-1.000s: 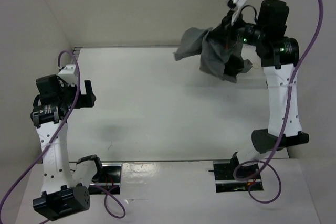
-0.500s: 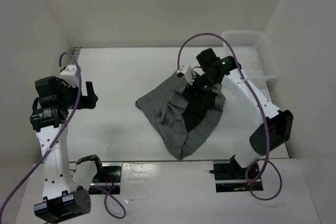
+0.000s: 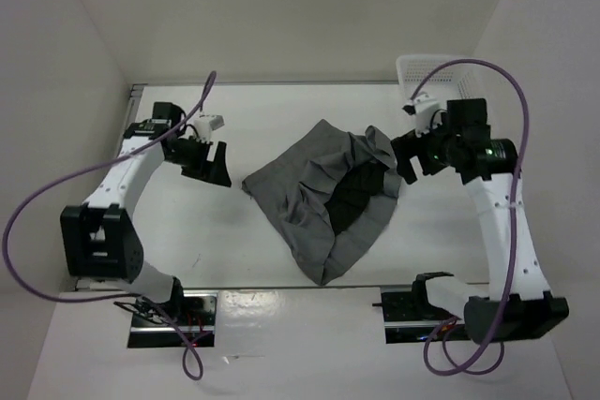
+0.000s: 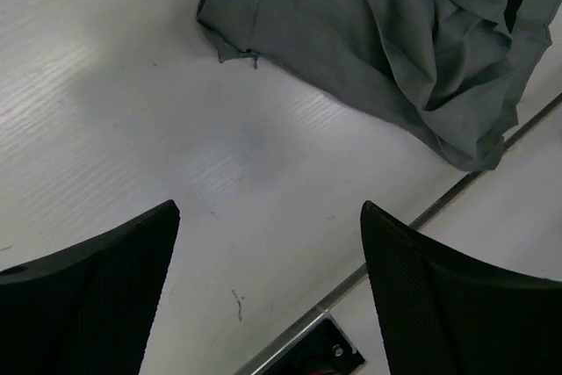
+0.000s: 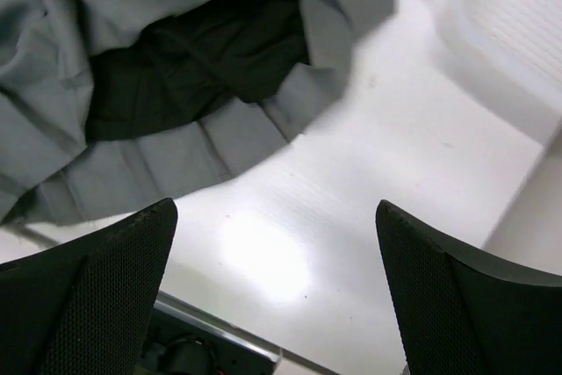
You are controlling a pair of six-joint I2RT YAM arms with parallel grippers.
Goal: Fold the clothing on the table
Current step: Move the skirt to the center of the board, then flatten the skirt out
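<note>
The skirt (image 3: pixel 314 199) lay crumpled at the centre of the top view on the matte white table (image 3: pixel 234 241). It was a soft mid-grey heap, roughly diamond-shaped, with its lower tip close to the table's bottom edge. The cloth was plain and gathered in long loose folds, and toward the right of the heap it gaped open on a dark, almost black inside. In the right wrist view the pleats showed as shallow parallel ridges along the hem below that dark hollow. The left gripper (image 3: pixel 214 164) hung to the left of the skirt, apart from it. Its two black fingers (image 4: pixel 88 305) were spread wide with only bare table between them, and their inner faces had a fine dimpled texture. The right gripper (image 3: pixel 405 158) stood just beside the skirt's upper right corner, likewise spread and holding nothing; it was well above the cloth, not touching it. A white mesh basket (image 3: pixel 441 67) sat at the table's upper right corner. A thin metal rail (image 4: pixel 439 199) ran along the table edge at the lower right of the left wrist view.
</note>
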